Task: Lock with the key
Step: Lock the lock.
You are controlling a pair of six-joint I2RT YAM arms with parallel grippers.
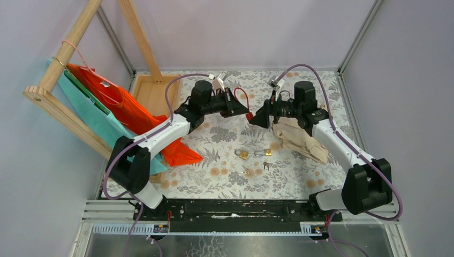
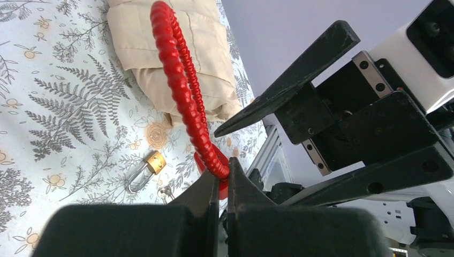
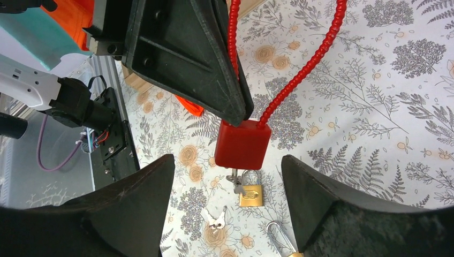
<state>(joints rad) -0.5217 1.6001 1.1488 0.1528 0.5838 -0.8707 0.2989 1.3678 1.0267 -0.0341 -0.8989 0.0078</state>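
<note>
- the left pincer (image 2: 224,179) is pressed together on the red cable of the lock (image 3: 243,143), just above its body.
- the lock is held aloft over the table (image 3: 375,107), between the arms.
- the right pincer (image 3: 227,160) is spread around the lock body, seemingly without contact.

Table cover: a white cloth with grey ferns and orange flowers (image 1: 214,179) lies over the table.
Brass locks: two small gold-coloured padlocks with silver loops (image 1: 243,155) (image 1: 267,152) lie flat, near each other, in the middle.
Soft cloth: a folded tan cloth (image 1: 297,140) lies just right of them.
Bags: a bright orange bag (image 1: 115,101) and a teal bag (image 1: 88,107) lean at the left.
Wood frame: a light wooden frame (image 1: 59,112) holds the bags.
Wood tray: a shallow wooden tray (image 1: 152,93) sits at the back left.
</note>
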